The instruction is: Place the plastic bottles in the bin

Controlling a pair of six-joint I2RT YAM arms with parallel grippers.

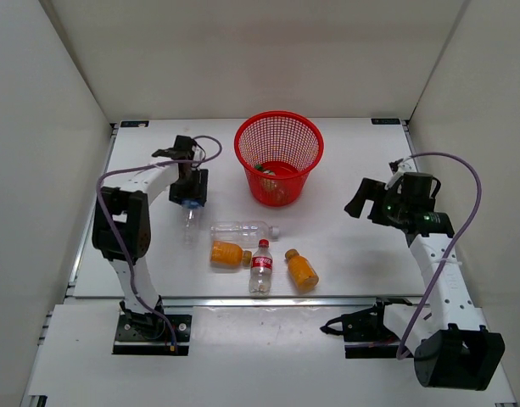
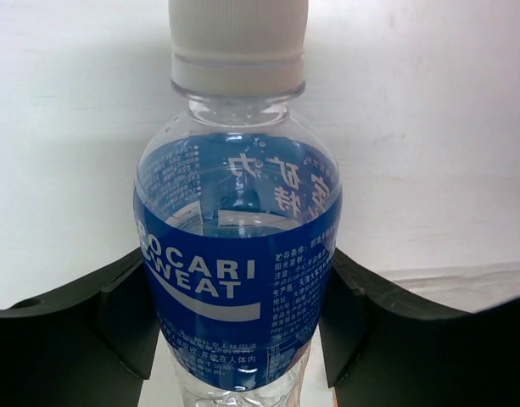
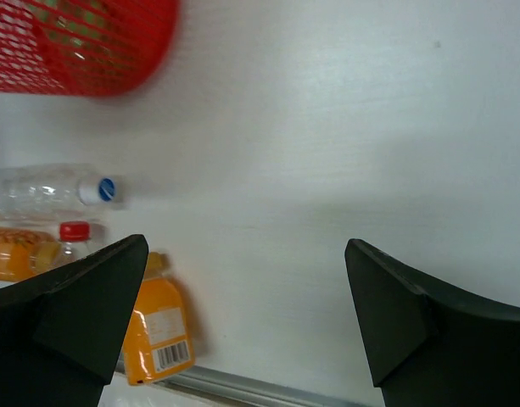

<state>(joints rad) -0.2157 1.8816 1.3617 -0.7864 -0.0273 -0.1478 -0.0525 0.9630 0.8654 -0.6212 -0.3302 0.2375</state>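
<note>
My left gripper [image 1: 190, 197] [image 2: 238, 326] is shut on the blue-labelled plastic bottle [image 1: 190, 217] [image 2: 234, 246], with both pads pressed against its label and the white cap pointing away. On the table lie a clear bottle [image 1: 241, 231] [image 3: 39, 191], an orange bottle [image 1: 227, 253] [image 3: 13, 259], a red-labelled cola bottle [image 1: 260, 265] and a second orange bottle [image 1: 301, 269] [image 3: 162, 326]. The red mesh bin [image 1: 285, 188] [image 3: 81, 51] stands behind them with something green inside. My right gripper [image 1: 367, 197] [image 3: 247, 314] hangs open and empty to the right of the bottles.
White walls enclose the table on three sides. A metal rail [image 1: 243, 299] runs along the near edge just in front of the loose bottles. The left arm's purple cable [image 1: 115, 178] loops beside its wrist.
</note>
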